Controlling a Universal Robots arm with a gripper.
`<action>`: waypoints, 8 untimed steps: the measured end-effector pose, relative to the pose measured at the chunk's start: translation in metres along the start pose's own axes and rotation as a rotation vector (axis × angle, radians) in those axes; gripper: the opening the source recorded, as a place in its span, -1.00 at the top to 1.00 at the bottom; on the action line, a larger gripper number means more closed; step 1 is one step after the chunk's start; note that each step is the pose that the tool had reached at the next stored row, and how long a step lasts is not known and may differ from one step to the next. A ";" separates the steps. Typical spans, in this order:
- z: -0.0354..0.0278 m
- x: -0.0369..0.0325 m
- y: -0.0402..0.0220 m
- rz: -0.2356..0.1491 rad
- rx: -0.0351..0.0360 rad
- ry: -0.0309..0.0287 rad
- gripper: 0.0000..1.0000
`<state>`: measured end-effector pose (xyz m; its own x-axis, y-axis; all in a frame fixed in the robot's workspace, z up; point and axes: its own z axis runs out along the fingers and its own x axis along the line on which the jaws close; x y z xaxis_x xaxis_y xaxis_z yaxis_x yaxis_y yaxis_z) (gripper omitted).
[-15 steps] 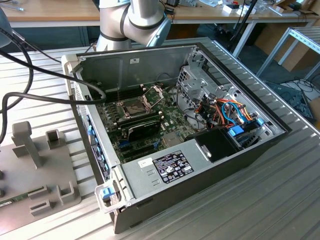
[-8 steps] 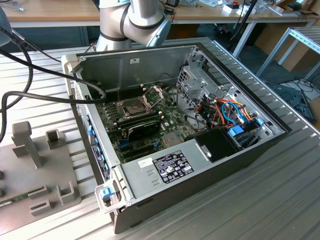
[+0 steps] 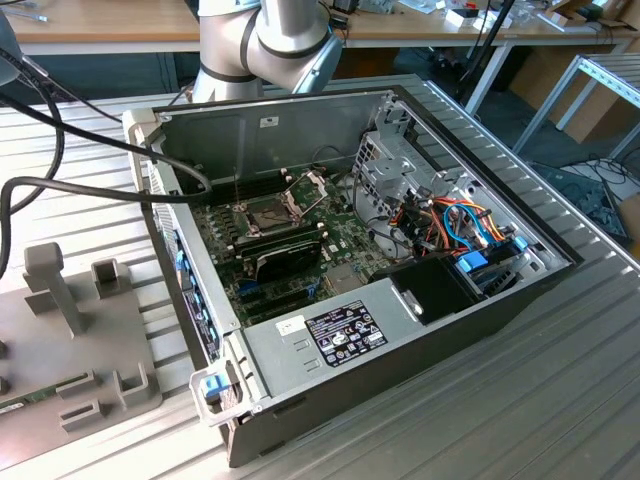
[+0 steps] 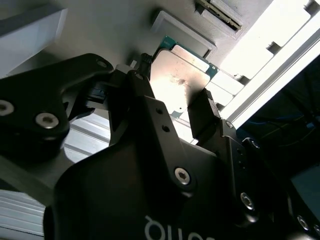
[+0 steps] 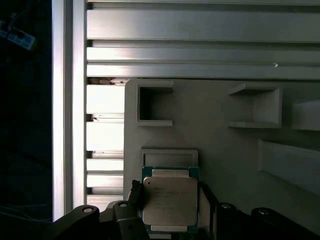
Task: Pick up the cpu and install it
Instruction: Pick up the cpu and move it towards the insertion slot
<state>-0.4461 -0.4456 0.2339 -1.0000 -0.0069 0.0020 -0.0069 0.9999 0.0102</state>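
The cpu (image 5: 170, 200) (image 4: 177, 82) is a small square chip with a dull silver top and a green rim. In both wrist views it sits between the black fingers of my gripper (image 5: 171, 197) (image 4: 175, 87), which press on two opposite edges. It hangs just over the grey fixture plate (image 5: 215, 130), partly overlapping a shallow rectangular recess (image 5: 170, 157). In the exterior view the open computer case (image 3: 400, 340) shows the motherboard's socket (image 3: 268, 213) with its hinged metal frame (image 3: 310, 188) tipped up.
The grey fixture plate (image 3: 80, 350) with raised holders lies on the slatted aluminium table at the exterior view's left. Black cables (image 3: 90, 185) run across to the case. The arm's base (image 3: 265, 40) stands behind the case. A power supply (image 3: 330, 335) and a drive cage (image 3: 400, 170) fill the case.
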 end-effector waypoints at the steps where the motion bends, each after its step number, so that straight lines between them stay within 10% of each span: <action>1: -0.0037 0.0000 0.0000 0.000 0.0001 0.0001 -0.09; 8: -0.0111 0.0000 0.0001 0.000 0.0001 0.0001 -0.09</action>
<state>-0.4461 -0.4456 0.2450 -1.0000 -0.0069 0.0021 -0.0069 0.9999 0.0101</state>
